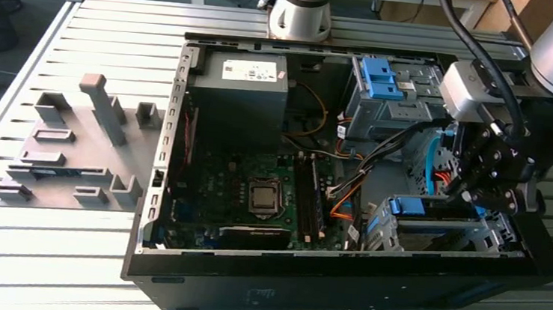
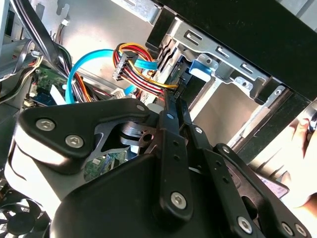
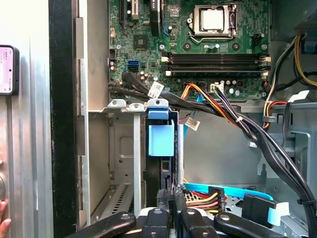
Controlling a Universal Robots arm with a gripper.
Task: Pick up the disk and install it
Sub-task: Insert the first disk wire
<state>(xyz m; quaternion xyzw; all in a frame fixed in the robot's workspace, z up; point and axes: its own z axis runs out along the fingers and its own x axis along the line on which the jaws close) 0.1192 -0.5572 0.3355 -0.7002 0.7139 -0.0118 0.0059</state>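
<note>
First wrist view: blue-bracketed disk (image 3: pixel 161 141)

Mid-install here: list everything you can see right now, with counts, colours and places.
computer case: one, black, open, on the table
table: one, silver, slatted
power supply: one, grey, inside the case
motherboard: one, green, case floor
drive cage: one, silver, case corner
disk: one, blue bracket, standing in the cage
latch piece: one, blue, upper bay
data cable: one, light blue, beside the cage
fixture tray: one, grey, exterior view's left
hand: one, outside the case
gripper: one, black, shut, at the disk
</note>
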